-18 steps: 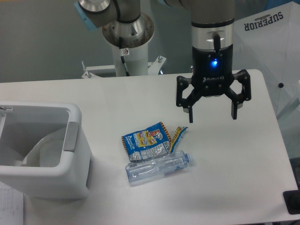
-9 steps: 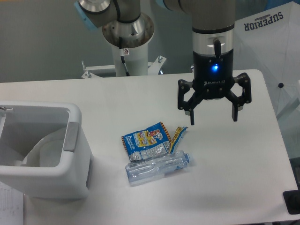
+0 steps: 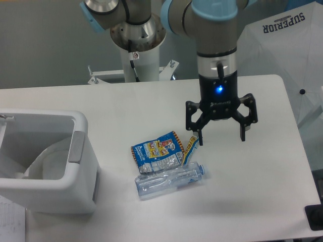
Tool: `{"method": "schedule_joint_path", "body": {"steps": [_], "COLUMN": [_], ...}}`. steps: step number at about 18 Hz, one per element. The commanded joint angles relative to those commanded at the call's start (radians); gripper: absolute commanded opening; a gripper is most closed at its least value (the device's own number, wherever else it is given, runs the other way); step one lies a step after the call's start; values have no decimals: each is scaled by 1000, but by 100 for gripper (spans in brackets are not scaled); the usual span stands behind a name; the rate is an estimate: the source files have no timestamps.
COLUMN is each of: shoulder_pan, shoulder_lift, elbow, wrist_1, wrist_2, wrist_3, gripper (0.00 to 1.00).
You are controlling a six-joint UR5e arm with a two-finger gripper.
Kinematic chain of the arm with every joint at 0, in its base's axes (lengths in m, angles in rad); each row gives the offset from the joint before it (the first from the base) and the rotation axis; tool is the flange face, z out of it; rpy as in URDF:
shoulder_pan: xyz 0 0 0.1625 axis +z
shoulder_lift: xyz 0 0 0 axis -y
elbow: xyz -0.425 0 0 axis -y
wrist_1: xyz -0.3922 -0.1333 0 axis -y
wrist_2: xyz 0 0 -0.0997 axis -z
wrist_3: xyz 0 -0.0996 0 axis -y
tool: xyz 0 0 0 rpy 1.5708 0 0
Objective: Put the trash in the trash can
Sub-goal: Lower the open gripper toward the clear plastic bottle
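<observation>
A crushed clear plastic bottle (image 3: pixel 170 180) with a blue cap lies on the white table. Just behind it lies a crinkled blue-and-yellow snack wrapper (image 3: pixel 157 151), its torn yellow strip (image 3: pixel 190 145) sticking out to the right. My gripper (image 3: pixel 221 139) hangs open above the table, fingers pointing down, just right of the wrapper, with its left fingertip close to the yellow strip. Nothing is between its fingers. The trash can (image 3: pixel 45 160), a large white bin with a grey handle, stands at the left edge of the table.
The arm's base column (image 3: pixel 136 45) rises behind the table at the back centre. A white cloth printed SUPERIOR (image 3: pixel 292 45) hangs at the right. A dark object (image 3: pixel 314 218) sits off the table's front right corner. Paper (image 3: pixel 11 222) lies by the bin.
The gripper has moved down and to the left, toward the wrapper's yellow strip, staying open. The trash and the bin have not moved.
</observation>
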Motion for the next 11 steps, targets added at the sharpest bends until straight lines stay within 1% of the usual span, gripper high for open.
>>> {"method": "schedule_joint_path", "body": {"steps": [3,6,9,11], "shoulder_pan": [-2,-5,-8,-8], "shoulder_lift": [-48,-72,-101,-118], "elbow": [-8,-12,-47,-61], "wrist_1": [0,-2,-2,-3], "wrist_2": [0,0,0,2], "wrist_3": [132,259,426,503], "gripper": [100,100,100,100]}}
